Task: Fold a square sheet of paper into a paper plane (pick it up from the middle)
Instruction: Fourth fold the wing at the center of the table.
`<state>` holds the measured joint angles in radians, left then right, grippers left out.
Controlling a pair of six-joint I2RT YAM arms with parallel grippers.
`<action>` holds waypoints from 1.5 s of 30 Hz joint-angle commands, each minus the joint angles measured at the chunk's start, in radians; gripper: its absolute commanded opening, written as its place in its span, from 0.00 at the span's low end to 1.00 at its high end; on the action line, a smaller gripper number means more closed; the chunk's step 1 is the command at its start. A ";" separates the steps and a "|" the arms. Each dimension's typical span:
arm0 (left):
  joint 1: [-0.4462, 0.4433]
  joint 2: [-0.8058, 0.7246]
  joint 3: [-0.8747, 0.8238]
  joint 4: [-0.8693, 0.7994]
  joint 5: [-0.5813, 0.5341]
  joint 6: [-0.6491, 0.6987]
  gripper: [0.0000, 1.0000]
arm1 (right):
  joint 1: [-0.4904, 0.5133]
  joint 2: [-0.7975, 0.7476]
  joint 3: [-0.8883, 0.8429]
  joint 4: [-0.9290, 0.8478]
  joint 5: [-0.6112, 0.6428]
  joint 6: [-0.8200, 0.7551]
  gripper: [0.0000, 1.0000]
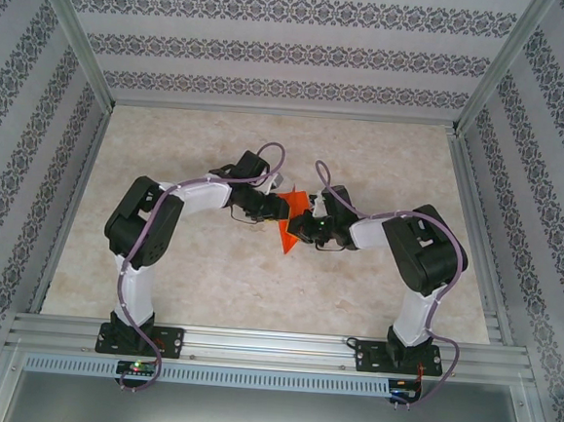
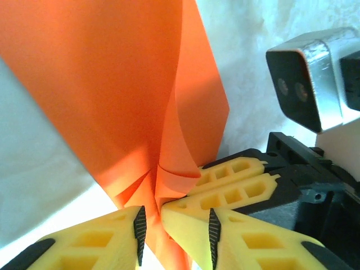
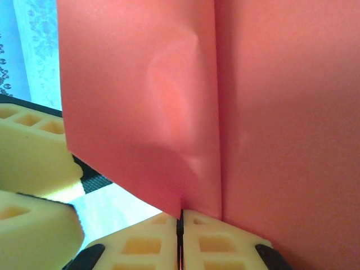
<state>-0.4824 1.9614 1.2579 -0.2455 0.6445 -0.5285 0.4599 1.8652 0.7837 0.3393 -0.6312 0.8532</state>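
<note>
Top external: orange sheet of paper (image 1: 291, 226), partly folded, upright over mid-desk (image 1: 208, 283), between left end effector (image 1: 266, 208) and right end effector (image 1: 307, 225).

Left wrist: left end effector (image 2: 152, 216) slightly apart, sheet of paper (image 2: 112, 84) running up through the gap. Right end effector (image 2: 194, 188) just beside, pressed together on the lower fold.

Right wrist: right end effector (image 3: 180, 219) clamped together on the crease of the sheet of paper (image 3: 270, 112). Left end effector's fingers (image 3: 34, 163) near, at left.
</note>
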 commanded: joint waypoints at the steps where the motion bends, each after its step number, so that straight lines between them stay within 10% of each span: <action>1: 0.010 -0.023 -0.013 0.050 -0.010 -0.026 0.40 | -0.008 -0.024 -0.015 0.017 -0.017 -0.040 0.10; 17: 0.020 0.046 0.008 0.102 0.030 -0.076 0.40 | -0.007 -0.059 -0.038 0.072 -0.039 -0.062 0.14; 45: 0.039 0.080 0.015 0.074 0.069 -0.050 0.07 | -0.004 -0.145 -0.052 -0.040 -0.016 -0.136 0.19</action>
<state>-0.4591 2.0212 1.2522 -0.1669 0.6964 -0.5991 0.4599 1.7645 0.7444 0.3382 -0.6487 0.7650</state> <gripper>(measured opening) 0.078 0.185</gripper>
